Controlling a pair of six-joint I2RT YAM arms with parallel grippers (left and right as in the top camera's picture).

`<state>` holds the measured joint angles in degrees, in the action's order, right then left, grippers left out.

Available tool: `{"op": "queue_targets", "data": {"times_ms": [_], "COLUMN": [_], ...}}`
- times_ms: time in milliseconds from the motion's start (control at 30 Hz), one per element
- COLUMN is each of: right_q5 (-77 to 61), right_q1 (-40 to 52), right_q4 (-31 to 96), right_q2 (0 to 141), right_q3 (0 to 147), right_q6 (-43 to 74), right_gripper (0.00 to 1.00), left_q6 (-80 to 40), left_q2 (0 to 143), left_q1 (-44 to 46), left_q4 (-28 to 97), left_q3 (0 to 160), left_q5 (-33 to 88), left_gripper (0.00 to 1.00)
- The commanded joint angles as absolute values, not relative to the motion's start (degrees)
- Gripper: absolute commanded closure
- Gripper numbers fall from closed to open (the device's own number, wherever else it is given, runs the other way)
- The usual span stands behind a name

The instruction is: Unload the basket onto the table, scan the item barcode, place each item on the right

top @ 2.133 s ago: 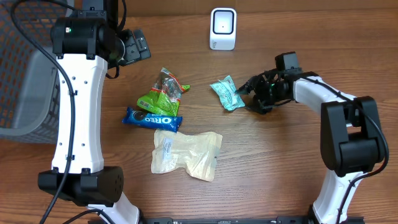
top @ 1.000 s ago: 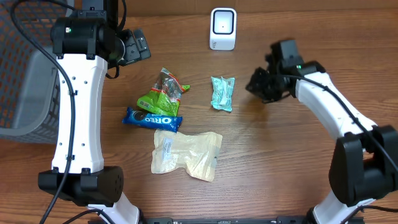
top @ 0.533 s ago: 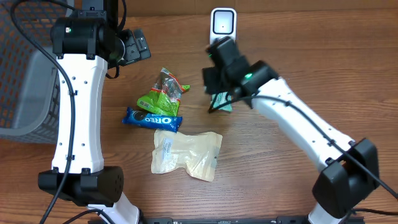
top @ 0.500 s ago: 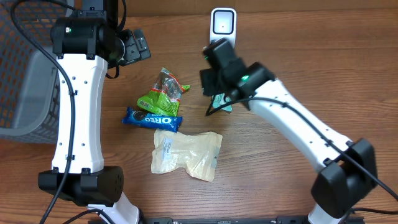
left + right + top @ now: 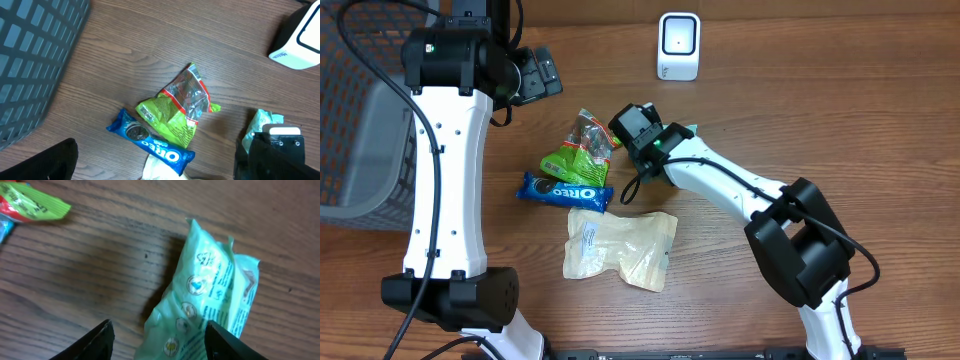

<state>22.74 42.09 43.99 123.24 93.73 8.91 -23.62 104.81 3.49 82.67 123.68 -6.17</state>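
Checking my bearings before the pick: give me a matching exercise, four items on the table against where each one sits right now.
Things:
1. white scanner
2. Oreo pack
3. mint-green packet
4. pale pouch

Places:
A. between the open fingers of the right pincer
B. partly overlapped by the green snack bag
C. at the far edge of the table, standing apart from the rest
D. closest to the near edge, just below the blue pack

Pairs: 1-C, 2-B, 3-A, 4-D
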Motion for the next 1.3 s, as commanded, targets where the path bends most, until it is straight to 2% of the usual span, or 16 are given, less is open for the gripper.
{"op": "queue_targets", "data": {"times_ms": [0, 233, 667, 733, 900, 1033, 1067, 1267], "right_q5": [25.93, 30.37, 27.57, 27.59, 28.56, 30.00, 29.98, 27.40], "right_q1": [43.03, 42.68, 41.21, 41.10, 41.06, 41.08, 41.08, 41.15], "right_q4": [43.07, 45.58, 50.24, 50.30, 49.87, 49.87, 49.95, 52.42], "right_q2": [122.89, 124.84, 127.24, 128.05, 128.33, 128.33, 128.31, 126.15], "right_q3": [94.59, 94.59, 94.50, 94.50, 94.43, 94.43, 94.43, 96.53], "right_q6": [7.01, 6.17, 5.48, 5.28, 3.97, 3.97, 3.99, 4.64], "right_gripper": [0.41, 0.41, 0.42, 0.45, 0.60, 0.91, 0.94, 0.96], "left_q6": [-22.72, -22.72, -22.72, -22.72, -22.72, -22.72, -22.72, -22.72], "left_q2": [105.43, 105.43, 105.43, 105.43, 105.43, 105.43, 105.43, 105.43], "left_q1": [3.38, 3.40, 3.40, 3.40, 3.40, 3.40, 3.40, 3.40], "left_q4": [82.43, 82.43, 82.43, 82.43, 82.46, 82.46, 82.43, 82.46], "left_q3": [123.85, 123.85, 123.85, 123.85, 123.85, 123.85, 123.85, 123.85], "left_q5": [-5.93, -5.93, -5.93, -5.93, -5.93, -5.93, -5.93, -5.93], "left_gripper": [0.00, 0.01, 0.00, 0.00, 0.00, 0.00, 0.00, 0.00]}}
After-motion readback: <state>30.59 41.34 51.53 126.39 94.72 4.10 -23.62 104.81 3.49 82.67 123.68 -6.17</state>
